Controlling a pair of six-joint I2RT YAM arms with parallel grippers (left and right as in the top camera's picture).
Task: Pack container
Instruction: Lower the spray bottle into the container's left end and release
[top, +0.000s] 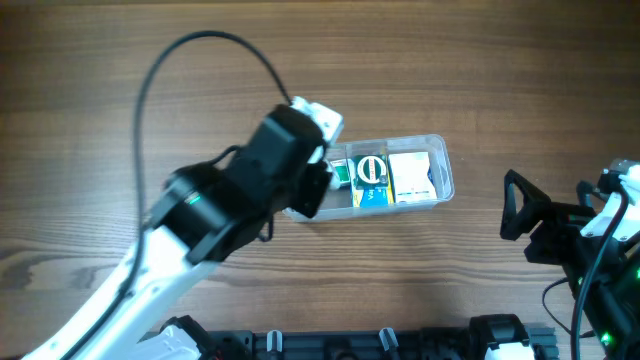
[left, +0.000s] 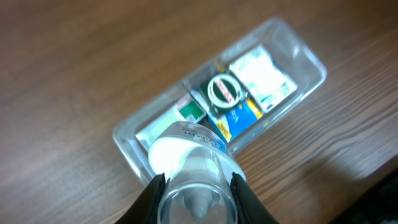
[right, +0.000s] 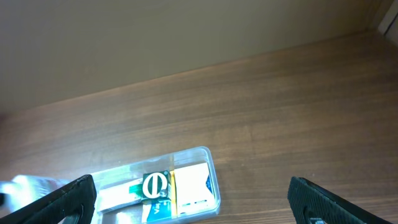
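We see the wooden table (top: 100, 80) bearing the container (top: 445, 165) at its middle, with small boxes (top: 408, 176) inside. Our left gripper (left: 198, 186) pinches a small white bottle (left: 186, 152) over the container's left end. Our right gripper (right: 189, 190) stands spread, well apart.

Over container (left: 314, 65) left end — bottle (left: 196, 163).

Left gripper (left: 198, 184) clamps bottle (left: 186, 154); right gripper (right: 189, 190) spread wide.
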